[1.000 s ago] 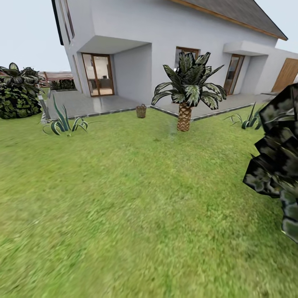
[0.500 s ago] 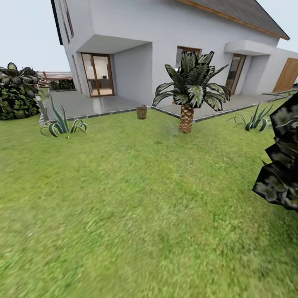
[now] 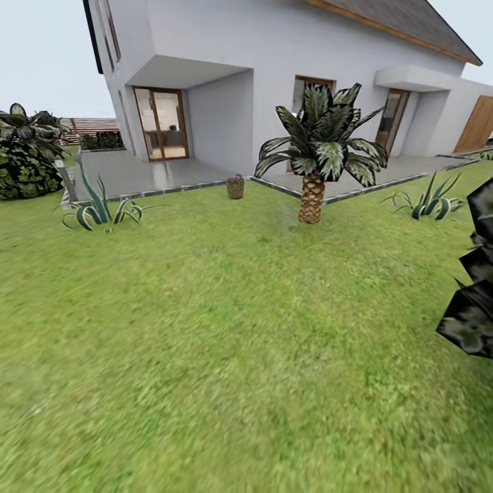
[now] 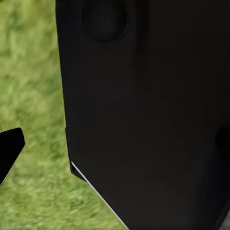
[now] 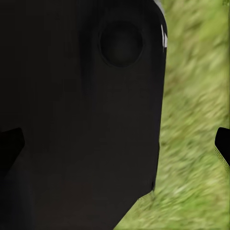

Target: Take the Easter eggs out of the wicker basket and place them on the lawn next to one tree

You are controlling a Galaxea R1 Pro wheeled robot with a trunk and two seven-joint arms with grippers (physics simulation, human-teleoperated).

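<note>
A: GARDEN, mid-approach. What's in shot, big to small?

B: The lawn (image 3: 226, 356) takes up most of the head view. Behind it the grey house (image 3: 274, 75) w/ a paved terrace (image 3: 150, 174). A palm-like tree (image 3: 316, 154) w/ a scaly brown trunk stands right of centre; dark mottled foliage (image 3: 476, 294) juts in at the right edge, trunk hidden. Smallest: the wicker basket (image 3: 235, 186), on the grass at the terrace edge.

A: Which way from the robot?

B: Far ahead, a touch left of centre, well apart from both arms; just left of the palm-like tree. Neither arm looks nearer, so I'd judge the next move is a drive fwd, not a reach. Eggs too small to make out at this range.

A: Claws?

B: Wrist views give grass under a black body panel (image 4: 143, 110) and, on the right, another black panel (image 5: 81, 110). A dark tip at the frame edges, no more. Can't tell wide or narrow for either; nothing seen held.
</note>
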